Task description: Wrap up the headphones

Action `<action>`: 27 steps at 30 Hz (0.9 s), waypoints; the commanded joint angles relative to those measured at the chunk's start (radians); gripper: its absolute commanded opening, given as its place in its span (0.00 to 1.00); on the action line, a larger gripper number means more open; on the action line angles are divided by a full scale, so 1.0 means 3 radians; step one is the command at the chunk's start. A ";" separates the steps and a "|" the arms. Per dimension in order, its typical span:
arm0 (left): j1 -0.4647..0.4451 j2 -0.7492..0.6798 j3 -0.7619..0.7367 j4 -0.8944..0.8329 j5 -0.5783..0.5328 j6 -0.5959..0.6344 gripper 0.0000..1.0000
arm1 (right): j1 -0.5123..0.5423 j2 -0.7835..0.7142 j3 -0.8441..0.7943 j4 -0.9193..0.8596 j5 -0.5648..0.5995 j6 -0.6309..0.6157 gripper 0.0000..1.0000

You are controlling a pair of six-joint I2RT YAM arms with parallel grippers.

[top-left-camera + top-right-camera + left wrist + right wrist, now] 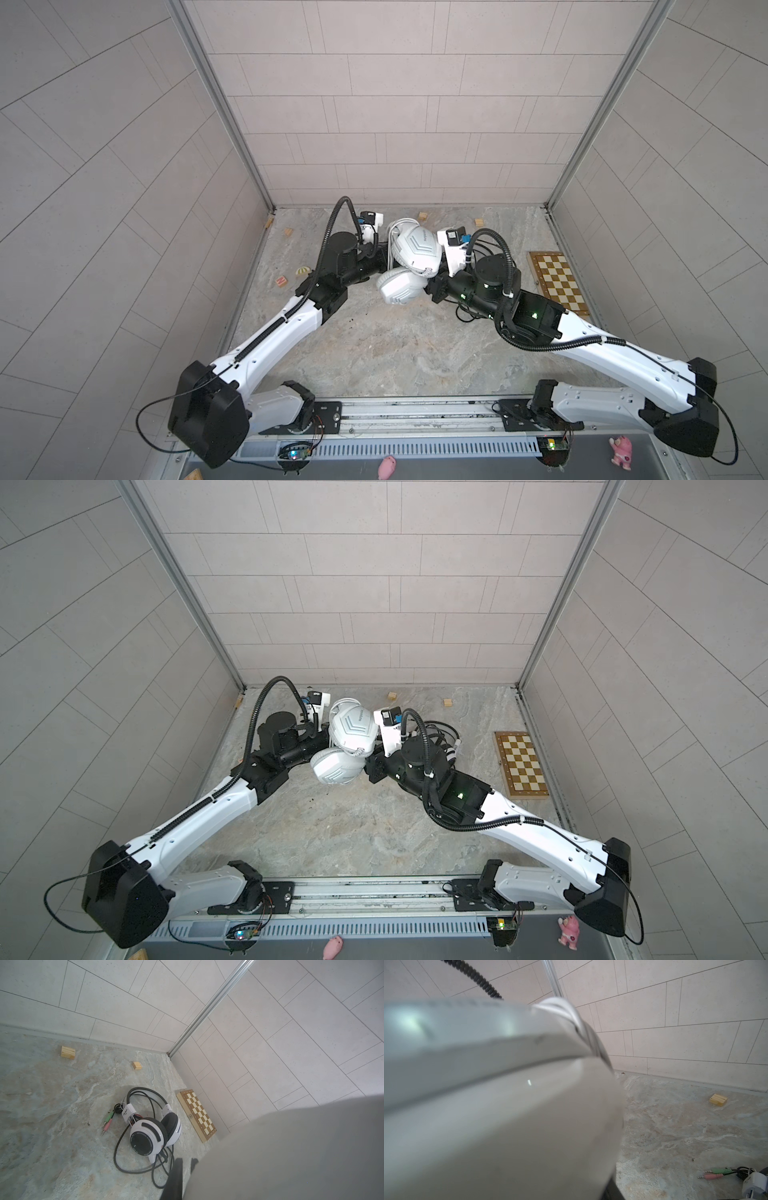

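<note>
The white headphones (415, 251) hang above the middle of the table between both grippers, one ear cup above the other (401, 286), with the grey cable wound at the headband (560, 1012). My left gripper (186, 1162) is shut, its dark fingertips close together beside a blurred white ear cup (291, 1147). Its grip point is hidden. My right gripper (434, 286) sits against the upper ear cup, which fills much of the right wrist view (498, 1115) and hides the jaws. The black-and-white headphones (153, 1132) lie on the table under the right arm (446, 731), black cable loose, plugs (714, 1174) free.
A wooden chessboard (559, 286) lies by the right wall. Small wooden blocks (423, 216) (478, 221) (287, 231) sit near the back wall, and a red block (281, 281) and a domed toy (303, 271) lie at the left. Pink toys (620, 451) sit beyond the front rail.
</note>
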 commanded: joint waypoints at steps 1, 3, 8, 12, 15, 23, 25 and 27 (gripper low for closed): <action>0.0154 -0.0187 0.0092 0.0117 -0.0193 -0.0091 0.00 | 0.0015 0.0005 -0.0120 -0.0630 0.0110 -0.0133 0.41; 0.0213 -0.0207 0.0125 -0.0130 -0.0282 -0.0044 0.00 | 0.0013 -0.0034 -0.0125 -0.0677 0.0146 -0.0141 0.41; 0.0390 -0.0264 0.0148 -0.0745 -0.0564 0.0137 0.00 | 0.0002 -0.0131 -0.0162 -0.0745 0.0170 -0.0158 0.42; 0.0557 -0.0244 0.0094 -0.0928 -0.0634 0.0174 0.00 | -0.0037 -0.0148 -0.0226 -0.0765 0.0150 -0.0160 0.42; 0.0633 -0.0109 0.0147 -0.1219 -0.0820 0.0247 0.00 | -0.0057 -0.0178 -0.0298 -0.0776 0.0133 -0.0157 0.42; 0.0862 0.0572 0.0268 -0.1714 -0.1222 0.0157 0.00 | -0.0136 -0.0347 -0.0577 -0.0802 0.0111 -0.0078 0.42; 0.0889 0.0743 0.0252 -0.1656 -0.1323 0.0153 0.00 | -0.0145 -0.0383 -0.0639 -0.0806 0.0099 -0.0059 0.42; 0.0924 0.0947 0.0253 -0.1558 -0.1390 0.0147 0.00 | -0.0155 -0.0419 -0.0696 -0.0816 0.0088 -0.0044 0.42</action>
